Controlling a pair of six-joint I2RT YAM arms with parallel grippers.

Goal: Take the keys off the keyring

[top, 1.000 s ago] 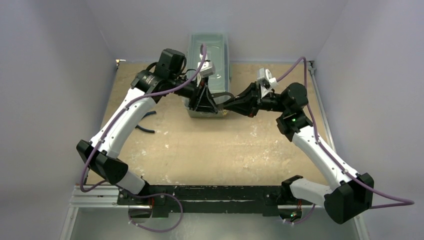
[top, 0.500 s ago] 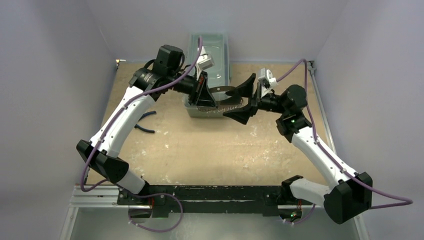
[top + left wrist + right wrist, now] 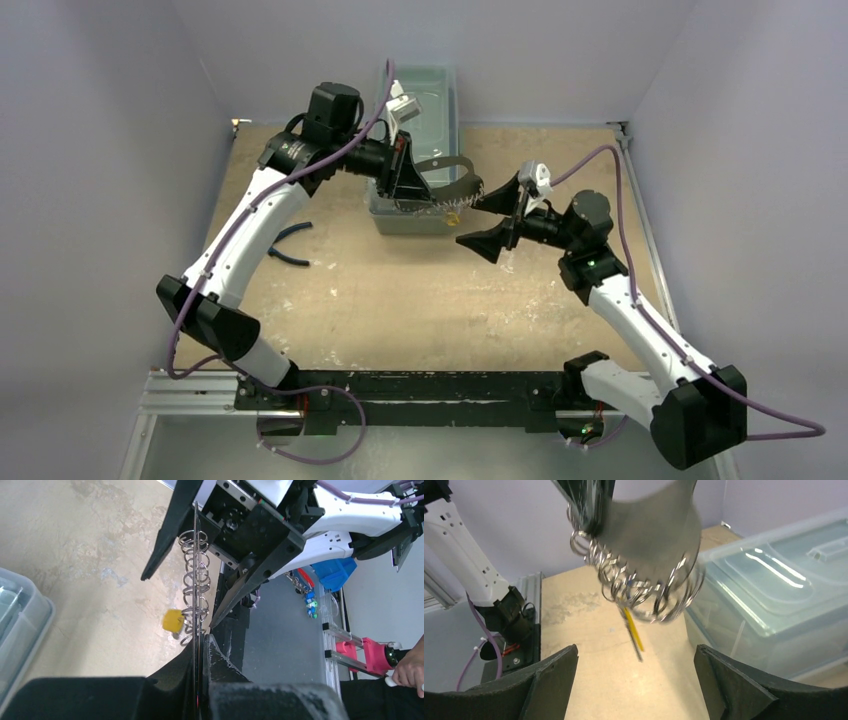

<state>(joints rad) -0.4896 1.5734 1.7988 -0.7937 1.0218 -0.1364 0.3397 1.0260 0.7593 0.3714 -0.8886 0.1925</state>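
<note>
My left gripper is shut on one end of the keyring, a thin oval loop held in the air in front of the bin. In the left wrist view the keyring runs edge-on out from between the left gripper pads. A row of small silvery rings hangs along it, with a yellow-headed key dangling below. The yellow head also shows from the left wrist. My right gripper stands wide open just right of the loop, touching nothing. From its own wrist, the right gripper faces the hanging bunch.
A clear plastic bin stands at the back centre, close behind the keyring, and its wall fills the right of the right wrist view. Blue-handled pliers lie on the wooden table under the left arm.
The right gripper opened wide, let go of the keyring and moved down. The left gripper closed fully on the ring and lifted it slightly toward the back.
</note>
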